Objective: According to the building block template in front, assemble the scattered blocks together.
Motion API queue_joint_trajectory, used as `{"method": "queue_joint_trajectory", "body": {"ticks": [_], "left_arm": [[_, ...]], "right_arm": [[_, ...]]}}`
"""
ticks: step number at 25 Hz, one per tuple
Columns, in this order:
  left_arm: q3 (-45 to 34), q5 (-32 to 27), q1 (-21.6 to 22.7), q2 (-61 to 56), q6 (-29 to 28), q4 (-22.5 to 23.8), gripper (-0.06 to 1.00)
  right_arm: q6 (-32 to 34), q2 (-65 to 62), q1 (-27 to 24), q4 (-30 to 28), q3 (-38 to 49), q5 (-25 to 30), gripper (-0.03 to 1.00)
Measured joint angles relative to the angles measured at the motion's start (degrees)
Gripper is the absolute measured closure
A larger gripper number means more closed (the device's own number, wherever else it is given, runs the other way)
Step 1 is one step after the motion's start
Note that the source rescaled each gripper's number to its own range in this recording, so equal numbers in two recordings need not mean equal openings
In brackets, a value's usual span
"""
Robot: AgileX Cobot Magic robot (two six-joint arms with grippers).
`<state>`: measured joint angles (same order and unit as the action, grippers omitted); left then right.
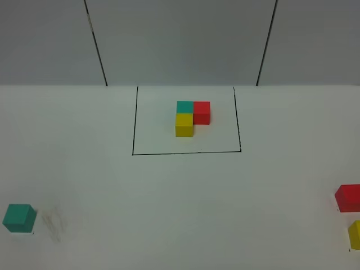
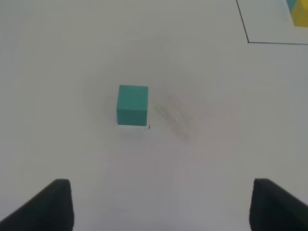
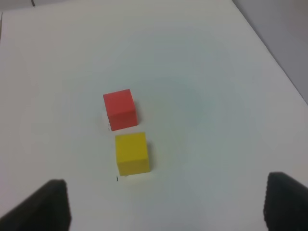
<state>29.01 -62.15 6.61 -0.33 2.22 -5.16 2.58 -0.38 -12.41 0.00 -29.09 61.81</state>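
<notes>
The template (image 1: 192, 117) is an L of teal, red and yellow cubes inside a thin black outline (image 1: 134, 129) at the table's middle back. A loose teal cube (image 1: 19, 218) sits at the front left; it also shows in the left wrist view (image 2: 132, 105), ahead of my open left gripper (image 2: 161, 204). A loose red cube (image 1: 348, 198) and a loose yellow cube (image 1: 355, 234) sit at the front right edge. In the right wrist view the red cube (image 3: 120, 109) and yellow cube (image 3: 131, 153) lie ahead of my open right gripper (image 3: 166, 204). Neither gripper shows in the exterior view.
The white table (image 1: 180, 197) meets a grey panelled wall (image 1: 180, 39) at the back. A faint grey smudge (image 1: 53, 224) marks the table beside the teal cube. A corner of the black outline (image 2: 248, 41) shows in the left wrist view.
</notes>
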Motion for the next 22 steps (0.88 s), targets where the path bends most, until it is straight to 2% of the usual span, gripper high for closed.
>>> {"method": "queue_joint_trajectory", "body": {"ticks": [13, 22], "left_arm": [[0.13, 0.0, 0.0, 0.9, -0.24, 0.19, 0.1], [5.5, 2.39, 0.0, 18.7, -4.4, 6.34, 0.1]], "right_arm": [[0.0, 0.0, 0.0, 0.0, 0.0, 0.0, 0.3], [0.0, 0.0, 0.0, 0.0, 0.0, 0.0, 0.3]]}}
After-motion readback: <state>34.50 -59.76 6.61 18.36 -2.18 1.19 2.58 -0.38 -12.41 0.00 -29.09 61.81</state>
